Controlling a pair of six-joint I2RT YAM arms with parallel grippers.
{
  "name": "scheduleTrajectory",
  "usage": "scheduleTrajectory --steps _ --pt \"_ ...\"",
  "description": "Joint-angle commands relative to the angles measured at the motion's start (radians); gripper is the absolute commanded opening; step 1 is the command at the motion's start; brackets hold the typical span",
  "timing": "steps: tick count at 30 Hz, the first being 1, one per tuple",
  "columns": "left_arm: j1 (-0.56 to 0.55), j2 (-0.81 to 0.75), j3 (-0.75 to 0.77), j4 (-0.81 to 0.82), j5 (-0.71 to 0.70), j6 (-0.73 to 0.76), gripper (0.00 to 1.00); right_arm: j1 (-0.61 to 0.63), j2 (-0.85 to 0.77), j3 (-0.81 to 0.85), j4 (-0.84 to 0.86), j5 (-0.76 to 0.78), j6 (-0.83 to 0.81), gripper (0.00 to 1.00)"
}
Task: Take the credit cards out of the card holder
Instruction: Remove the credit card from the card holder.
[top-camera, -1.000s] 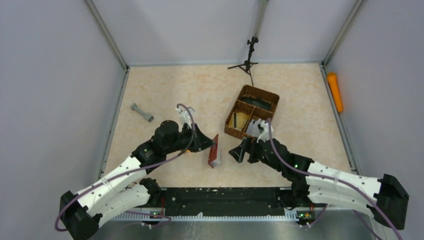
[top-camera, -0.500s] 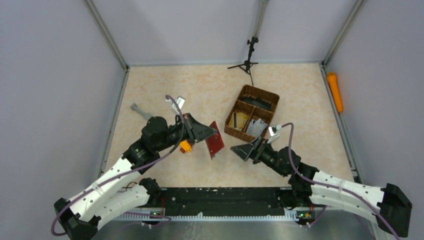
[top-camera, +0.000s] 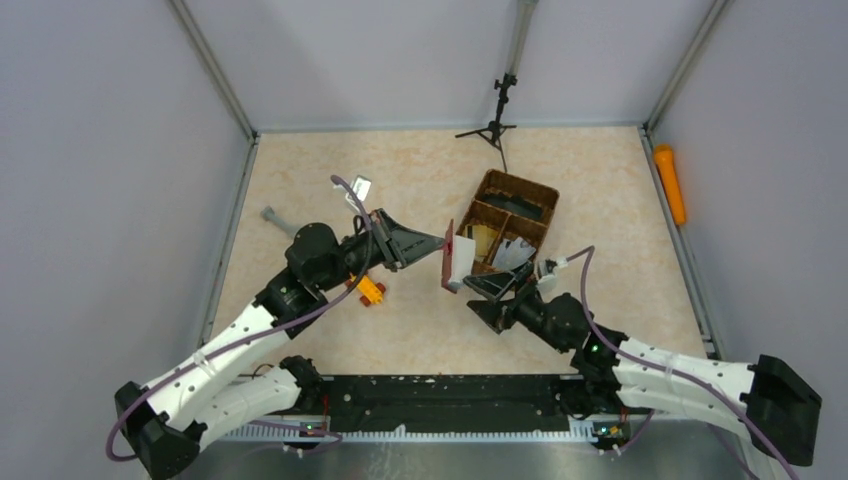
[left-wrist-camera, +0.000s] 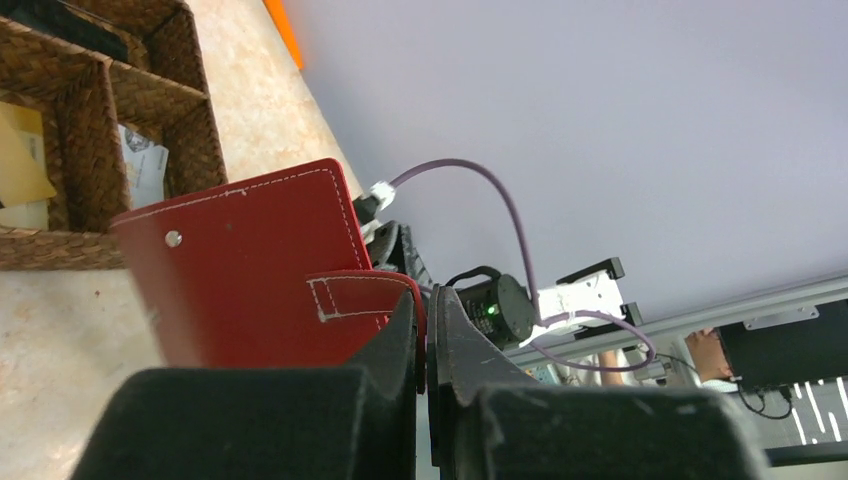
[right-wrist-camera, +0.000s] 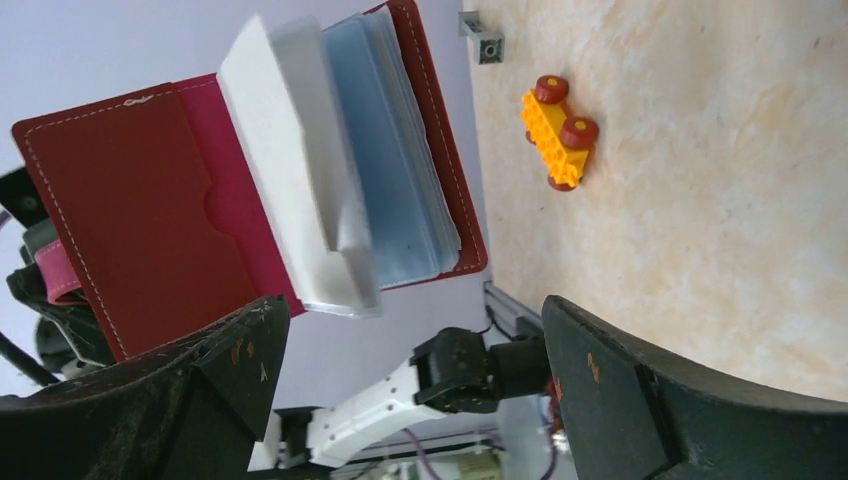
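While the left claw (left-wrist-camera: 425, 312) clenches it aloft, the dark red folding card holder (left-wrist-camera: 240, 265) fans open.
Right claw (right-wrist-camera: 412, 305) spread wide, gripping nothing.

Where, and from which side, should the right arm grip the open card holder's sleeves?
Pinch the free edge of the sleeves, coming from the holder's open face, where the right gripper sits open. The left gripper pinches the card holder at its tab, so they fan clear of the cover.

card holder (top-camera: 458, 262) lifted, now open
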Motion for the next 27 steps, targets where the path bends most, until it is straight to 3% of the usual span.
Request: scheduleTrajectory --steps 1,9,27 --pt "0.001 0.036 0.033 0.17 0.019 -0.043 0.0 0.01 0.062 0.01 0.107 -0.035 0.226 0.99" --pt "0.001 0.081 0.011 0.244 0.042 -0.076 0.0 0.01 0.205 0.043 0.24 -0.066 0.277 0.99" --pt "-0.001 0.061 -0.059 0.325 0.047 -0.127 0.0 0.009 0.233 0.066 0.308 -0.003 0.266 0.99"
